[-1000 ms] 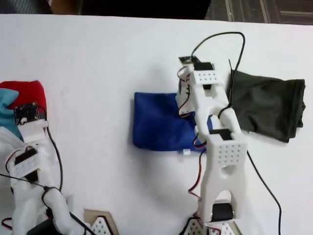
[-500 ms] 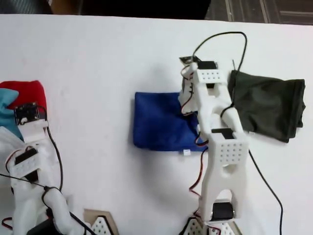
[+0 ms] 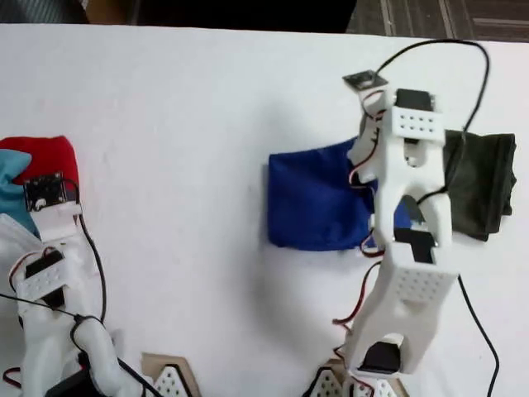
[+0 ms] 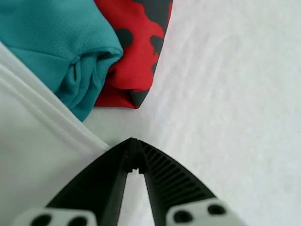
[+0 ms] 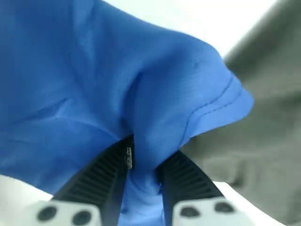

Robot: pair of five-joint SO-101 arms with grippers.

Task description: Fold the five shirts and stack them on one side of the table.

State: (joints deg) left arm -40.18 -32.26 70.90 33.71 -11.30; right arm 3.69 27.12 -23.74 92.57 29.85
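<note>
Closest in on the left, the left gripper (image 4: 135, 160) has its jaws pressed together on nothing. Its tips hang over bare table (image 3: 165, 107), just beside a heap of cloth: a white shirt (image 4: 33, 155), then a teal shirt (image 4: 56, 42), then a red shirt (image 4: 136, 56) with black spots at the far end. Over on the right, the right gripper (image 5: 143, 162) is pinching a bunched fold of the blue shirt (image 3: 314, 203) at its right-hand edge, while the rest of it is a folded bundle being drawn to the right. Just past that pinch, touching the blue cloth, sits the dark shirt (image 3: 483, 186), folded flat near the table's right side.
</note>
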